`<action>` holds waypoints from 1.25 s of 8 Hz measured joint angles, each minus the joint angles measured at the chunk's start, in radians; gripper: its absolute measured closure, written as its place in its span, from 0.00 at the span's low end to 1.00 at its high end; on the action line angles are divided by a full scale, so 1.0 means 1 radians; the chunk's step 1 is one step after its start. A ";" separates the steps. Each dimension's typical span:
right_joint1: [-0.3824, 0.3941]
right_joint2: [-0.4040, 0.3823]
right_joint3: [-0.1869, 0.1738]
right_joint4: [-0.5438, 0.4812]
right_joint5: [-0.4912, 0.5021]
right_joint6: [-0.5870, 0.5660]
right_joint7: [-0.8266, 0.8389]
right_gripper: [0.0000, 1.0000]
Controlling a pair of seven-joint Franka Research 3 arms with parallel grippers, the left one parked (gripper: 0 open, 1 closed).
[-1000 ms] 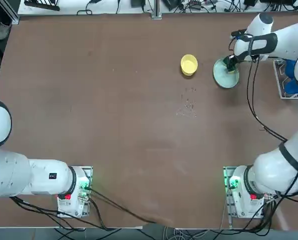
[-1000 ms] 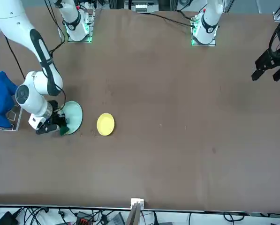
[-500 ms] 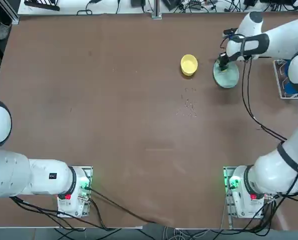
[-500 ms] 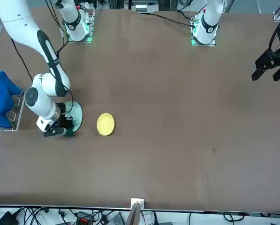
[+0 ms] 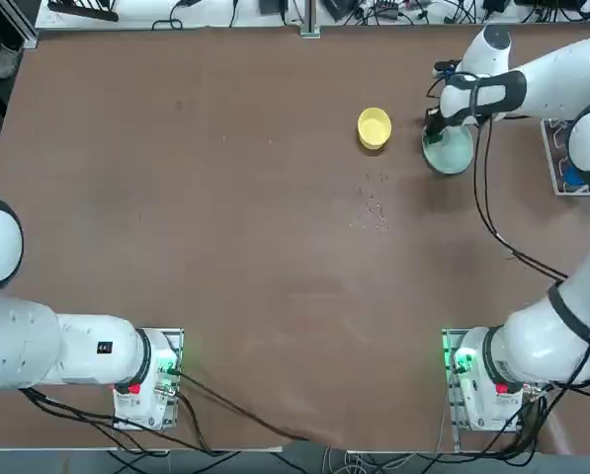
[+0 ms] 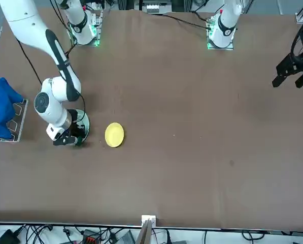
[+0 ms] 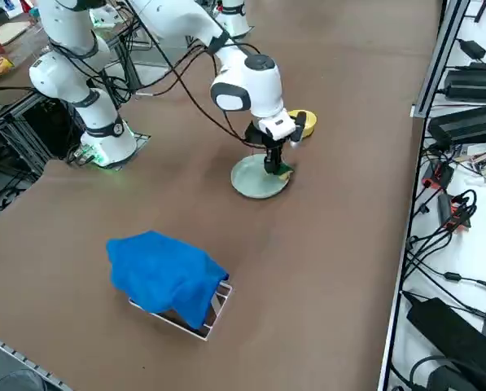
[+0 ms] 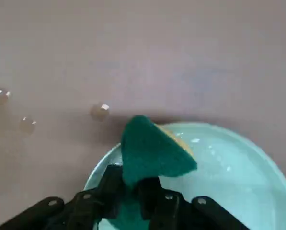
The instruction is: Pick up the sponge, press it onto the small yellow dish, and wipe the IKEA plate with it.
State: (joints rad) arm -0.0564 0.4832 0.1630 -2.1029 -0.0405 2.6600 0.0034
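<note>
My right gripper [image 8: 131,188] is shut on the sponge [image 8: 152,151], whose dark green top faces the wrist camera with a strip of yellow foam behind it. The sponge presses on the rim of the pale blue-green IKEA plate [image 8: 231,179], on the side nearest the small yellow dish. In the top view the gripper [image 5: 435,126] stands over the plate's [image 5: 453,153] far left edge, and the small yellow dish [image 5: 374,127] lies bare a short way to its left. From the right side, the sponge [image 7: 282,171] shows under the fingers at the plate's [image 7: 255,179] edge.
A blue cloth [image 7: 165,273] is draped over a small wire rack by the table's right edge, beyond the plate. Small droplets or specks [image 5: 374,205] dot the table nearer the robot than the yellow dish. A few beads [image 8: 99,111] lie just outside the plate's rim.
The right gripper has dragged the sponge across the plate, from its right part to the edge nearest the yellow dish. Plate and yellow dish have stayed put.
</note>
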 joint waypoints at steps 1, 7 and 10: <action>0.000 -0.025 0.008 -0.046 0.005 0.021 0.003 0.80; -0.058 -0.128 0.012 -0.223 0.014 0.070 -0.016 0.80; -0.143 -0.151 0.012 -0.261 0.014 0.070 -0.112 0.80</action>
State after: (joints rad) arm -0.1993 0.3319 0.1750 -2.3635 -0.0264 2.7300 -0.1084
